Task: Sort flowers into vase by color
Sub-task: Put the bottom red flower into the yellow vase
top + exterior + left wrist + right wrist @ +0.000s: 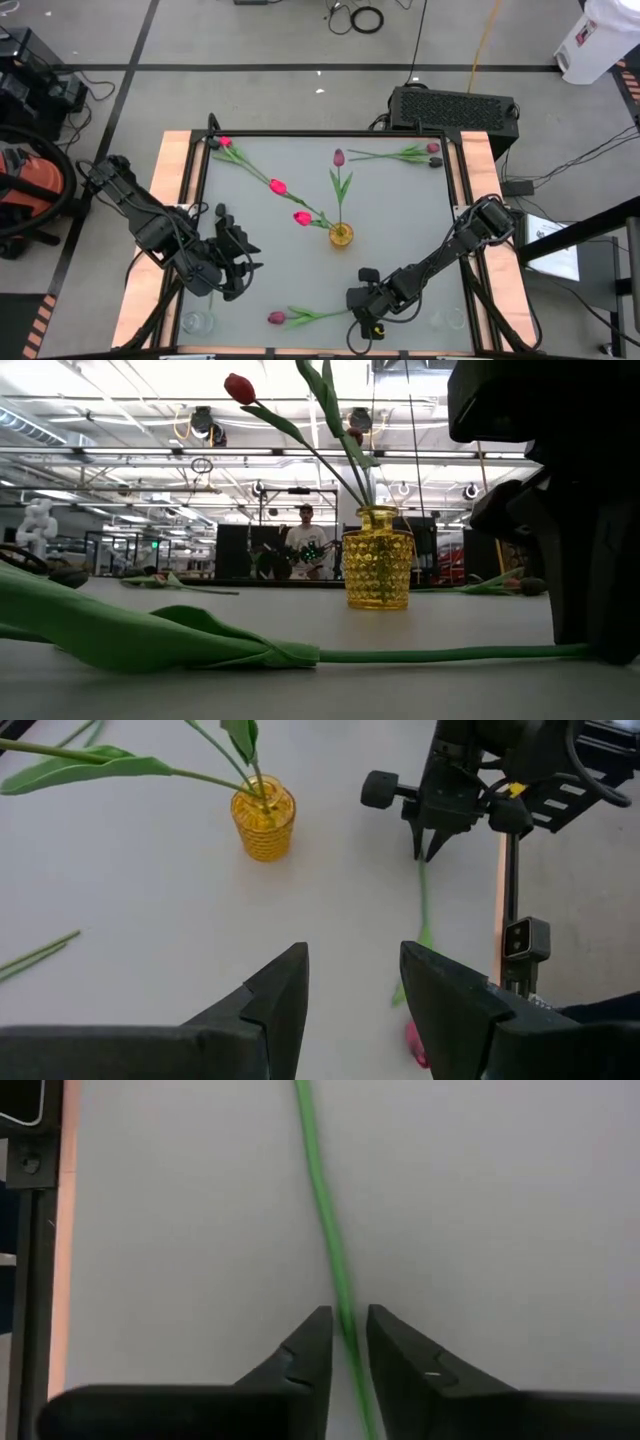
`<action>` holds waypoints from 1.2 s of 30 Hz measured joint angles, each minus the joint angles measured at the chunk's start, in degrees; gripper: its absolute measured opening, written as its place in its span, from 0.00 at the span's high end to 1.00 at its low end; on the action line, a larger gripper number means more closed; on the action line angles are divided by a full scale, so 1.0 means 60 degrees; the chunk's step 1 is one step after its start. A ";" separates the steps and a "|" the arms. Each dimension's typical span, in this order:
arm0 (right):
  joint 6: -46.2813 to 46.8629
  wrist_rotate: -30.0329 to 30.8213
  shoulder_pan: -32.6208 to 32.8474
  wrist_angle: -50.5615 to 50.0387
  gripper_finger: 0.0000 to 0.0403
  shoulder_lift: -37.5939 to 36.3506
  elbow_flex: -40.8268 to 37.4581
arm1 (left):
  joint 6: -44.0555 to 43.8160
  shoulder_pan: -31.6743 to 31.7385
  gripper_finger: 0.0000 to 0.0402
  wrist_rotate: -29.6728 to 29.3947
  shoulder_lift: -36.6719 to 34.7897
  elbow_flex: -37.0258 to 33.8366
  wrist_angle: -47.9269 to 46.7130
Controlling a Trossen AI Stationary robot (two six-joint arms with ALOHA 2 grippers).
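A yellow glass vase point(341, 235) point(377, 570) stands mid-table and holds several tulips: a maroon one point(339, 157) and two pink-red ones point(224, 142). Another tulip point(432, 148) lies flat by the far right corner. A pink tulip point(277, 317) lies along the near edge, its stem point(320, 1190) point(450, 654) flat on the table. My right gripper point(360, 312) point(349, 1320) points down over that stem's free end, one finger on each side, narrowly open. My left gripper point(238, 262) point(352, 965) is open, near the table's left side, touching nothing. My right gripper comes from above, pointing down, with its fingers point(310, 1342) across the stem near its free end point(343, 1295). A small gap shows beside the stem, and I cannot tell whether a finger touches it. The stem lies flat on the table.
Small clear glasses stand in the near left point(197, 322) and near right point(447, 320) corners. A raised frame point(462, 180) edges the table. A black box point(455, 105) sits beyond the far edge. A person point(305, 545) stands far off in the room behind.
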 joint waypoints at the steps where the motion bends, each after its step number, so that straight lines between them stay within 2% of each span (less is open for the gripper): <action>1: 0.0014 -0.0042 -0.0004 0.0000 0.87 0.0004 0.0000 | -0.0001 0.0000 0.59 0.0000 0.0000 0.0000 0.0000; 8: 0.0173 -0.0146 -0.0007 0.0000 0.91 0.0023 0.0000 | -0.0004 0.0003 0.59 0.0000 0.0000 0.0000 0.0000; 13: 0.0227 -0.0482 -0.0013 0.0000 0.99 0.0033 0.0000 | 0.0000 0.0004 0.59 0.0000 0.0000 0.0000 -0.0001; 24: 0.0271 -0.0617 -0.0006 -0.0017 1.00 -0.0025 -0.0016 | 0.0000 0.0004 0.59 -0.0001 0.0000 0.0000 -0.0024; 36: -0.0011 -0.0237 0.0019 -0.0117 1.00 -0.0848 -0.0062 | -0.0004 0.0004 0.59 -0.0069 0.0000 0.0000 -0.0029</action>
